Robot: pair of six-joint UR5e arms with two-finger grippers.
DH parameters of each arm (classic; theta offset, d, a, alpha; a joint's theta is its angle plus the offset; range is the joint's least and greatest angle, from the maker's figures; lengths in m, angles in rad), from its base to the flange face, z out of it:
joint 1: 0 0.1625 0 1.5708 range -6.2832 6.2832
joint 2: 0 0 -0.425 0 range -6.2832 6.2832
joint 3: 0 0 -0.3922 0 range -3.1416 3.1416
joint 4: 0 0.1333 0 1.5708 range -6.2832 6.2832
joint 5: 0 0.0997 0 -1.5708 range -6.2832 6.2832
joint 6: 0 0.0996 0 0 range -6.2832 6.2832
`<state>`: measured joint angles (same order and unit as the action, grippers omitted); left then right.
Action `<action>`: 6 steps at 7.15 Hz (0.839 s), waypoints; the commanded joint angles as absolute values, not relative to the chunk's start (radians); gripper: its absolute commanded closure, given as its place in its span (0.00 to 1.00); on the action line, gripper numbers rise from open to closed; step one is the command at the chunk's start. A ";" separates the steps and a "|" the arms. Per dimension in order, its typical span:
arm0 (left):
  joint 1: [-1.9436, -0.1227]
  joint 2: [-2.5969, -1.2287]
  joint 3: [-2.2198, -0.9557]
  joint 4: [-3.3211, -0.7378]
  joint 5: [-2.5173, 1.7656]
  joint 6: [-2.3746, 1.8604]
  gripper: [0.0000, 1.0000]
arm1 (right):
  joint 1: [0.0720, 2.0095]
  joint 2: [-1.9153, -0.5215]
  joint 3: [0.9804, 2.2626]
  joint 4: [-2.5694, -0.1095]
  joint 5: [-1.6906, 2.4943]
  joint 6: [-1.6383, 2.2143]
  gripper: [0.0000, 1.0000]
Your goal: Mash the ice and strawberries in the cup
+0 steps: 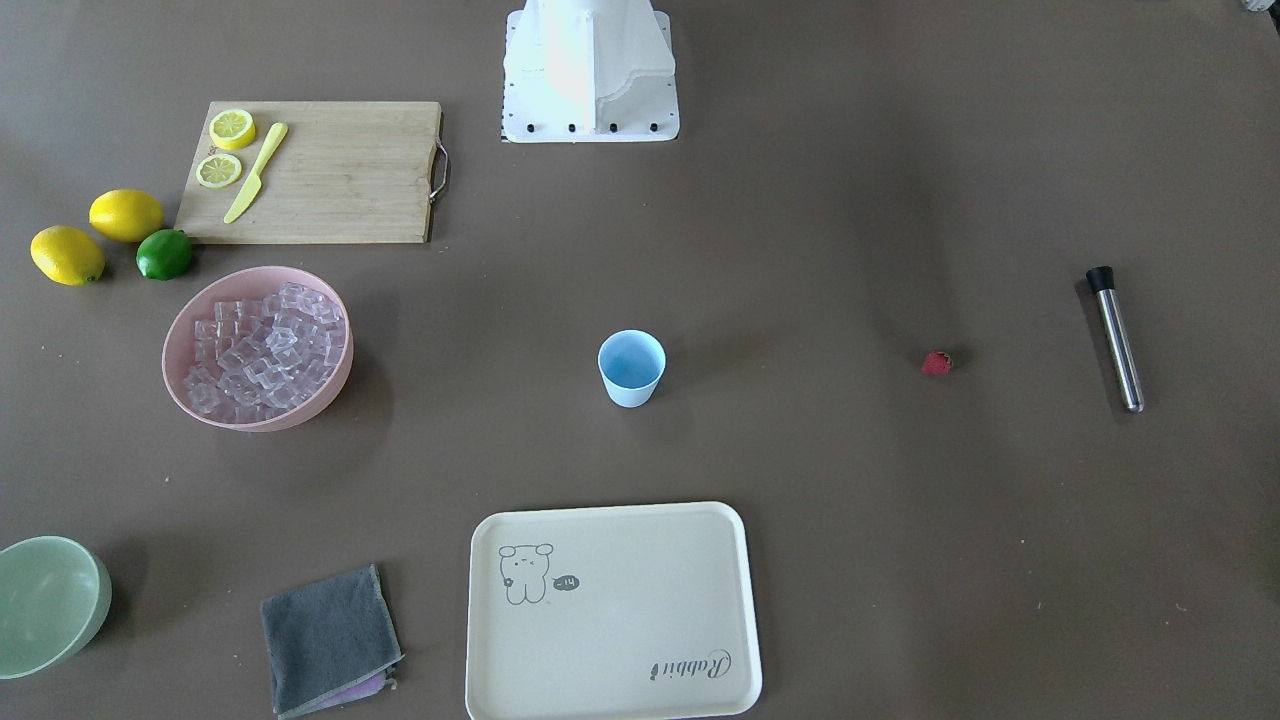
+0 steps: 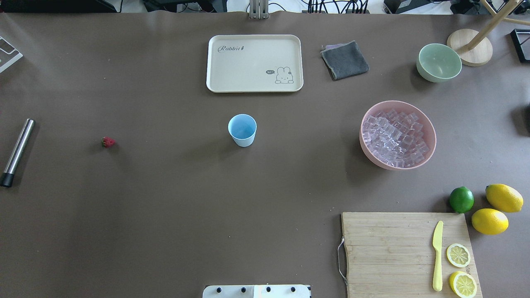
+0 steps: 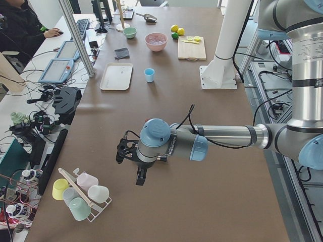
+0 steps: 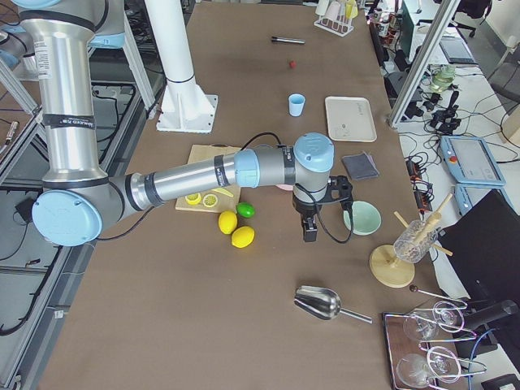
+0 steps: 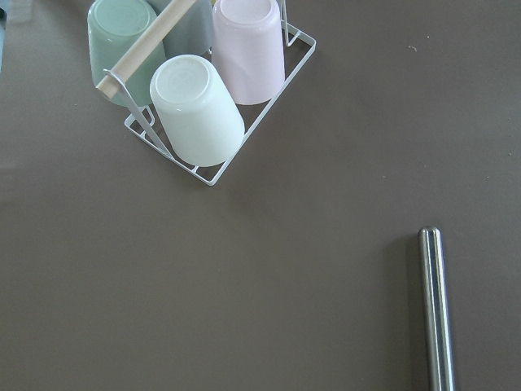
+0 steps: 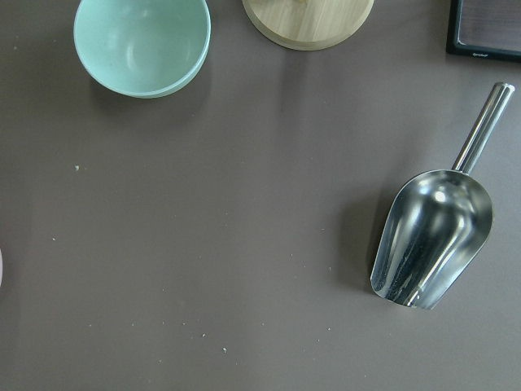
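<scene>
A brown desk (image 2: 165,207) is seen from above. A small light-blue cup (image 2: 242,129) stands upright near its middle. One red strawberry (image 2: 108,142) lies on the bare desk, well to the robot's left of the cup. The ice (image 2: 395,136), a pile of clear cubes, sits in a pink bowl (image 2: 430,128) well to the cup's right. A steel rod with a black tip (image 2: 17,152) lies beyond the strawberry, near the left edge.

The left hand (image 3: 140,179) hangs above the desk's left end, near a wire rack of upturned cups (image 3: 83,194). The right hand (image 4: 309,231) hangs above the right end, between a pale green bowl (image 4: 362,218) and a metal scoop (image 4: 321,302). Both hands show only in the side views, and their fingers are apart.
</scene>
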<state>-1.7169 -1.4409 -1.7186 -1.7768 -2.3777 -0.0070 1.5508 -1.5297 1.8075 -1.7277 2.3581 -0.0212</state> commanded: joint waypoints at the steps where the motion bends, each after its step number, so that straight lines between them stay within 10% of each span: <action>1: -1.717 -1.440 -1.720 -1.776 -2.378 -0.008 0.02 | 1.552 -1.529 1.802 -1.727 2.355 -0.020 0.00; 6: -1.635 -1.465 -1.712 -1.703 -2.420 -0.009 0.02 | 1.552 -1.516 1.815 -1.720 2.358 -0.008 0.00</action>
